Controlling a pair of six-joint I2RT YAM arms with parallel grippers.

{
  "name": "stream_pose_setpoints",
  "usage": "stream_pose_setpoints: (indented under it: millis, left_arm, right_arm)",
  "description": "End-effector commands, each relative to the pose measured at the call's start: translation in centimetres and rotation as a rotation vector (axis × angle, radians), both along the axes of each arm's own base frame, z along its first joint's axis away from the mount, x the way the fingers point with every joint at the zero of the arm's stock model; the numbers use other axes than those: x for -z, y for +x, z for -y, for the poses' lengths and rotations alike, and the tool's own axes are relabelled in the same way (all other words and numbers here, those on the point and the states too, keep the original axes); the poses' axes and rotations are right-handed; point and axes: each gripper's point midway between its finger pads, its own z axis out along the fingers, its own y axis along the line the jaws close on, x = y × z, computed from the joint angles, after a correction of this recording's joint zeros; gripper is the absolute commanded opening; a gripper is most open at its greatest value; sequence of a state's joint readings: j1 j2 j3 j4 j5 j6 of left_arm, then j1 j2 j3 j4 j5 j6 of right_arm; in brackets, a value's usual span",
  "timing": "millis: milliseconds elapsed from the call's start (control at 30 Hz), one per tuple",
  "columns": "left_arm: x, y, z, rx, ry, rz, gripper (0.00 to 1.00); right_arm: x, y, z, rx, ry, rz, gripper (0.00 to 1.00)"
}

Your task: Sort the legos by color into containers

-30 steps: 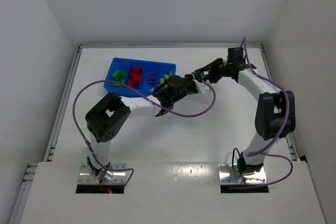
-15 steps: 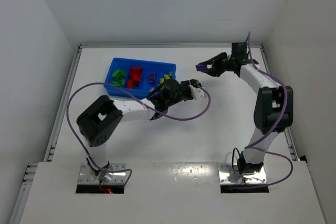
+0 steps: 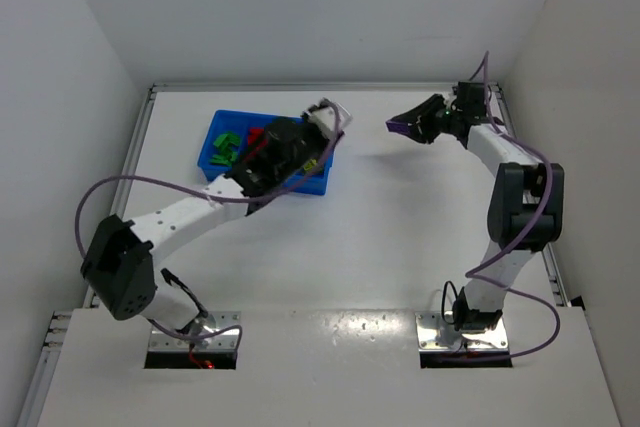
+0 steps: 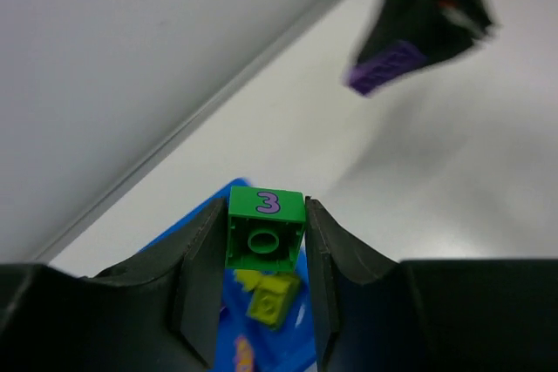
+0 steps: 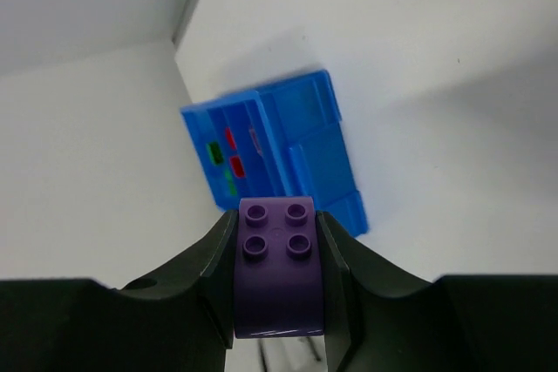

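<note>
Since the earlier frame the left arm has swung away from the middle of the table (image 3: 400, 237) and stretched out toward the far left. Its left hand (image 3: 328, 115) now hangs over the far right corner of the blue tray (image 3: 213, 133). The right hand (image 3: 400, 126) has pulled back toward the far right, well apart from the left one.

The left hand (image 4: 266, 215) is narrow, clamped on a green brick (image 4: 265, 237) by two opposite sides. This brick looks square, with no clear long axis. Its hollow underside, with one round tube, faces the wrist camera, and a purple "3" shows on the face turned away from the fingers. Below it in that view lies a yellow-green brick (image 4: 275, 300) inside the tray.

The right hand (image 5: 277, 224) is also narrow, gripping a purple brick (image 5: 279, 285) held above the table. Four studs in a square sit at its outer end, facing the wrist camera. Its smooth body runs back along the line of the fingers. From the left wrist it appears blurred and tilted, its right end higher.

Seen from above, the tray lies with its long axis running left to right, the right end slightly nearer the arms. Red bricks (image 3: 258, 135) and green bricks (image 3: 225, 147) lie in its left compartments.
</note>
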State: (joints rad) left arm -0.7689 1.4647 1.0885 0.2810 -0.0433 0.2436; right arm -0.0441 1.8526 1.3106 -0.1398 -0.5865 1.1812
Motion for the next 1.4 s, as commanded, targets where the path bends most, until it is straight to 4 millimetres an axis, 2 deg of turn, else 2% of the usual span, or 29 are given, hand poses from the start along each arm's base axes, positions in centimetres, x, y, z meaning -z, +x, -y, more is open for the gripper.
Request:
stream_pose_setpoints:
  millis: [0,33,67,100,133,200,233,267,300,333,367,433,500,533,600,667,700,733,800,833,867,967,1067,1133,1167,1200,1267,1333,1367]
  left_arm:
    - [0.3,2.5,-7.7,-0.314,-0.077,-0.189,0.00]
    - [1.4,4.1,-11.5,-0.435,-0.083,-0.221,0.00]
    - [2.2,4.3,-13.4,-0.487,-0.087,-0.267,0.00]
    - [3.3,4.8,-15.0,-0.544,-0.118,-0.322,0.00]
    - [3.7,5.9,-18.0,-0.626,-0.139,-0.348,0.00]
    - [5.3,6.5,-20.6,-0.718,-0.179,-0.422,0.00]
    - [5.7,7.0,-23.0,-0.770,-0.212,-0.440,0.00]
    - [6.8,7.1,-23.7,-0.774,-0.230,-0.476,0.00]
    - [6.8,7.3,-24.4,-0.792,-0.267,-0.490,0.00]
    - [8.1,7.6,-26.3,-0.845,-0.272,-0.520,0.00]
    - [8.7,7.7,-26.6,-0.839,-0.283,-0.551,0.00]
    - [9.6,8.0,-28.0,-0.850,-0.304,-0.584,0.00]
    - [11.0,8.1,-28.4,-0.852,-0.324,-0.638,0.00]
    - [11.0,8.3,-28.4,-0.842,-0.331,-0.644,0.00]
    - [12.4,8.5,-28.7,-0.854,-0.330,-0.679,0.00]
    - [12.4,9.0,-29.0,-0.836,-0.346,-0.693,0.00]
    - [13.3,9.1,-29.0,-0.841,-0.337,-0.713,0.00]
    - [14.0,8.9,-29.0,-0.846,-0.328,-0.732,0.05]
    - [14.3,9.4,-29.5,-0.858,-0.329,-0.737,0.14]
    - [14.3,9.7,-29.5,-0.857,-0.330,-0.735,0.21]
    - [15.2,9.7,-29.3,-0.854,-0.322,-0.758,0.32]
    - [15.0,10.1,-30.3,-0.896,-0.329,-0.747,0.48]
    - [15.0,10.4,-31.5,-0.934,-0.332,-0.737,0.48]
    - [16.0,10.4,-32.0,-0.949,-0.326,-0.757,0.51]
    - [15.6,10.6,-32.0,-0.933,-0.339,-0.757,0.64]
    - [15.6,10.6,-32.0,-0.932,-0.339,-0.757,0.71]
    - [15.2,10.8,-31.3,-0.891,-0.353,-0.764,0.78]
    - [13.2,11.5,-30.1,-0.804,-0.385,-0.727,0.80]
    - [11.4,11.6,-29.7,-0.773,-0.406,-0.690,0.80]
  right_arm:
    - [-4.0,-1.5,-2.8,-0.213,-0.106,0.264,0.00]
    - [-4.9,-1.7,-3.4,-0.242,-0.117,0.312,0.00]
    - [-4.8,-1.9,-3.9,-0.266,-0.132,0.328,0.00]
    - [-5.9,-1.5,-4.4,-0.296,-0.165,0.394,0.00]
    - [-6.4,-1.7,-5.7,-0.338,-0.171,0.431,0.00]
    - [-7.9,-1.6,-7.1,-0.388,-0.195,0.516,0.00]
    - [-8.6,-2.0,-8.6,-0.444,-0.216,0.579,0.00]
    - [-8.6,-2.0,-9.4,-0.476,-0.224,0.604,0.00]
    - [-10.0,-1.8,-10.1,-0.509,-0.249,0.674,0.00]
    - [-10.1,-2.0,-11.3,-0.541,-0.252,0.693,0.00]
    - [-11.0,-1.7,-12.0,-0.553,-0.261,0.736,0.00]
    - [-10.8,-1.6,-13.7,-0.590,-0.262,0.762,0.00]
    - [-11.8,-1.3,-14.9,-0.608,-0.253,0.808,0.00]
    - [-11.8,-1.0,-15.8,-0.621,-0.248,0.823,0.00]
    - [-11.8,-0.6,-16.8,-0.639,-0.237,0.839,0.00]
    - [-11.6,0.0,-17.8,-0.650,-0.232,0.851,0.00]
    - [-11.5,-0.1,-18.5,-0.663,-0.226,0.853,0.00]
    - [-12.0,0.4,-18.7,-0.660,-0.227,0.870,0.00]
    - [-11.0,0.6,-20.3,-0.688,-0.222,0.874,0.00]
    - [-11.4,1.1,-20.4,-0.684,-0.223,0.894,0.00]
    - [-11.3,1.1,-21.2,-0.688,-0.224,0.896,0.00]
    - [-10.2,1.6,-23.1,-0.710,-0.245,0.915,0.00]
    - [-9.2,1.6,-25.3,-0.744,-0.254,0.937,0.00]
    - [-8.3,1.7,-26.1,-0.755,-0.260,0.934,0.00]
    - [-7.6,1.8,-26.9,-0.762,-0.267,0.934,0.00]
    - [-7.4,1.6,-27.6,-0.774,-0.262,0.936,0.00]
    - [-6.5,1.6,-28.2,-0.790,-0.285,0.946,0.00]
    - [-4.6,1.9,-28.8,-0.815,-0.318,0.946,0.00]
    - [-4.0,1.7,-29.3,-0.827,-0.329,0.934,0.00]
